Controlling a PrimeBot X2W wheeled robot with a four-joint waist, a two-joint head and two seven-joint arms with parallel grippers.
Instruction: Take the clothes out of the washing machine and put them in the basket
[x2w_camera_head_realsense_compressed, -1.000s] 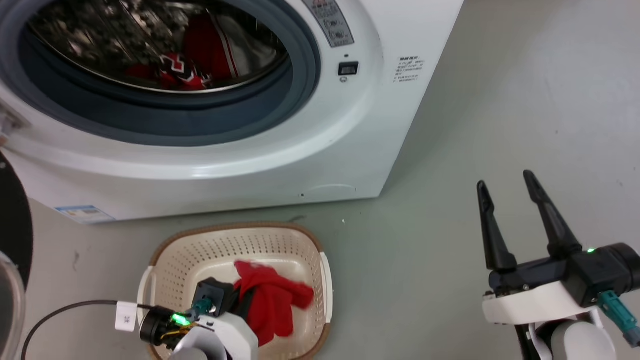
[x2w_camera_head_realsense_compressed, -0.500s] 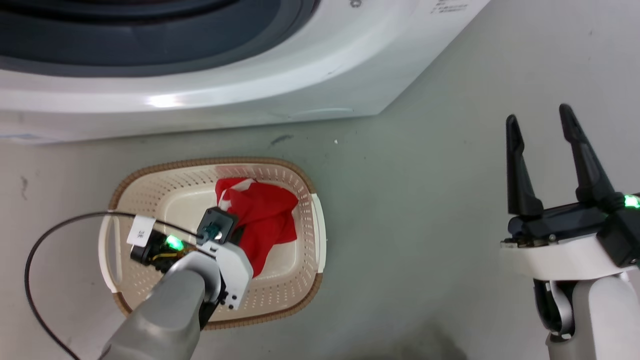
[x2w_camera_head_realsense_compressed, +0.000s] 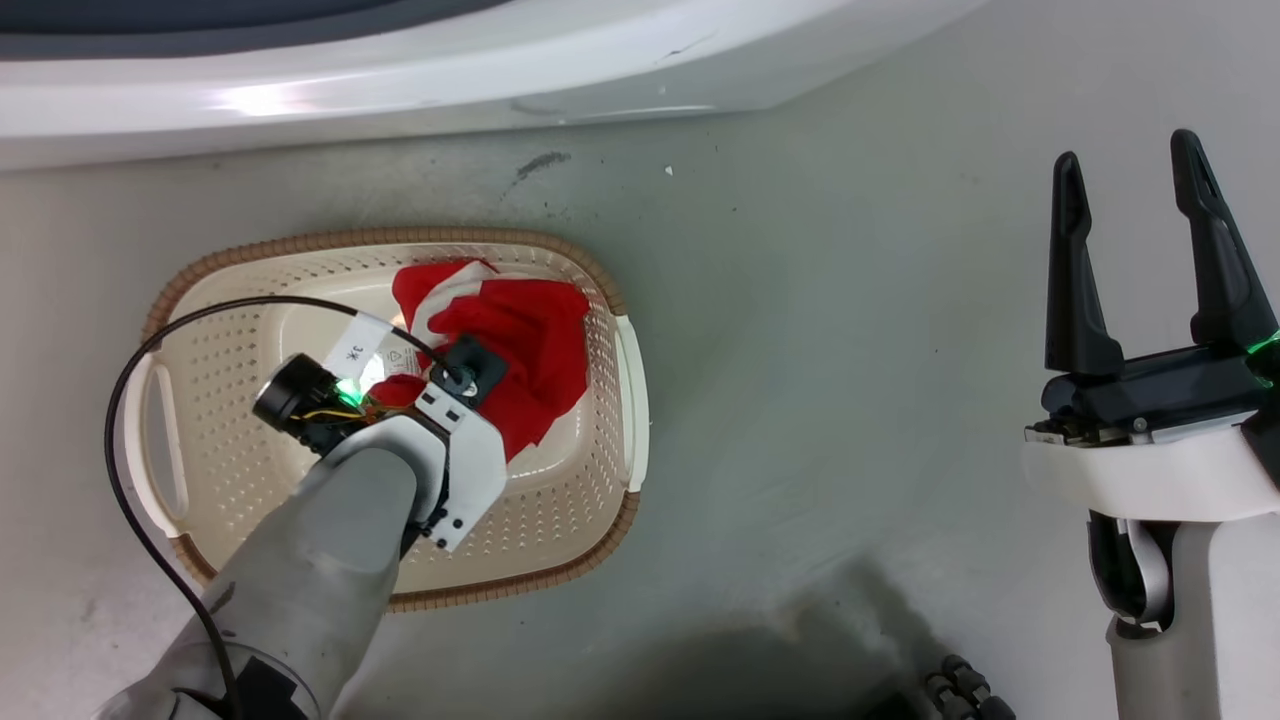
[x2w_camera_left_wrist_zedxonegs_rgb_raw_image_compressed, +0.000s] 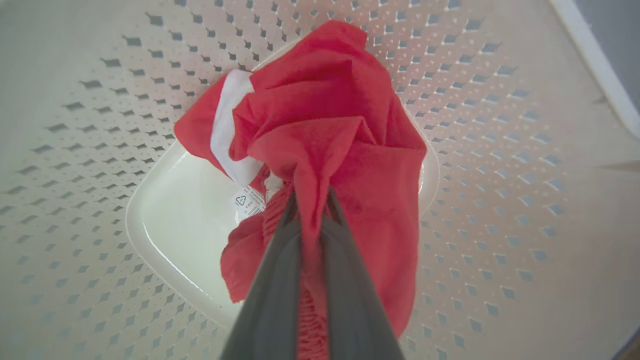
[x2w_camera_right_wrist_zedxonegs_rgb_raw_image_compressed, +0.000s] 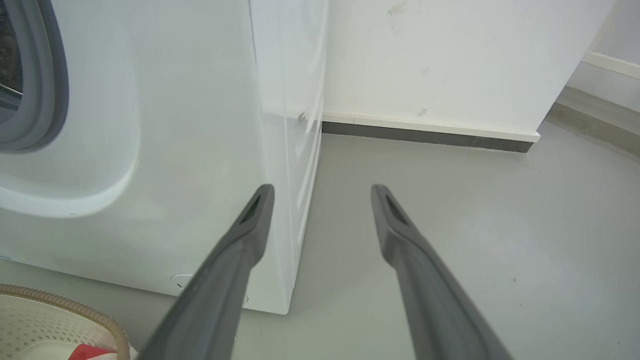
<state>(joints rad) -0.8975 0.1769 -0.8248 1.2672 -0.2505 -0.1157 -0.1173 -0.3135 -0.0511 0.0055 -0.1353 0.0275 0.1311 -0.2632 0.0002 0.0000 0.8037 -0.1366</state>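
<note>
The left gripper (x2w_camera_left_wrist_zedxonegs_rgb_raw_image_compressed: 311, 197) is clamped on a fold of a red garment (x2w_camera_left_wrist_zedxonegs_rgb_raw_image_compressed: 340, 115): its two dark fingers (x2w_camera_left_wrist_zedxonegs_rgb_raw_image_compressed: 272, 280) lie almost together with ribbed red cloth squeezed between them. The rest of the garment bunches just past the fingertips and spills to either side. A white band shows on its left. It sits inside the basket (x2w_camera_left_wrist_zedxonegs_rgb_raw_image_compressed: 500, 150), over the smooth bottom panel. Whether its folds rest on that panel or hang just above it cannot be told.

In the head view the left arm reaches down into the basket. Its pale wrist housing covers the fingers, and a black cable (x2w_camera_head_realsense_compressed: 120, 400) loops over the basket's left handle.

Well apart to the right, the right gripper (x2w_camera_head_realsense_compressed: 1125, 150) hovers over bare grey floor (x2w_camera_head_realsense_compressed: 850, 350), fingers spread wide with nothing between them.

Farthest off, just beyond the basket, stands the washing machine (x2w_camera_head_realsense_compressed: 400, 90), cut off by the top edge. The right wrist view catches a sliver of its grey ring (x2w_camera_right_wrist_zedxonegs_rgb_raw_image_compressed: 50, 75) and a white wall (x2w_camera_right_wrist_zedxonegs_rgb_raw_image_compressed: 450, 60) behind.
</note>
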